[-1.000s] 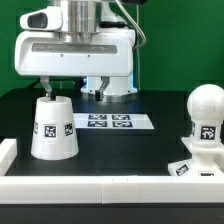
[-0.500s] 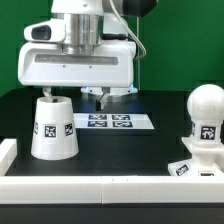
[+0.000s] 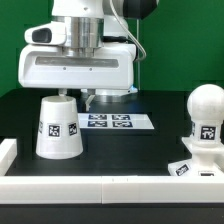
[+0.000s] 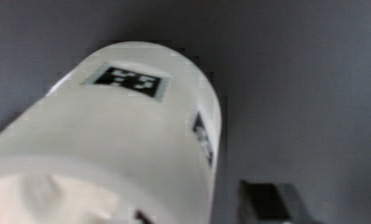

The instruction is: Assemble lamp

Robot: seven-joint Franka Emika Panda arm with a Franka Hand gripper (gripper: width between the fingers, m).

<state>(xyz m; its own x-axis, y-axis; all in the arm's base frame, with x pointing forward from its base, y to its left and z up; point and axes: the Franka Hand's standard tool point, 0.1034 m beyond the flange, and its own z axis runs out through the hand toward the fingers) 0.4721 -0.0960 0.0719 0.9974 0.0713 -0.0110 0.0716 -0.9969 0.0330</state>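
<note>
The shade (image 3: 60, 128) is a white tapered piece with a square tag, standing narrow end up on the black table at the exterior view's left. My gripper (image 3: 70, 96) hangs right over its top, jaws partly closed and still closing. One dark finger (image 3: 89, 98) shows beside the shade's top, a small gap away; the other reaches down into the shade's open top. In the wrist view the shade (image 4: 137, 130) fills most of the frame, with one finger (image 4: 262, 197) just beside it. The round-headed bulb (image 3: 206, 115) stands at the right. The low base (image 3: 188, 168) is under it.
The marker board (image 3: 110, 122) lies flat on the table behind and right of the shade. A white rail (image 3: 100, 190) runs along the front edge, with a raised white end (image 3: 7, 150) at the left. A green wall stands behind the arm.
The hand came down over the shade. The outer finger moved in toward the shade's top. The shade shifted a little toward the exterior view's right.
</note>
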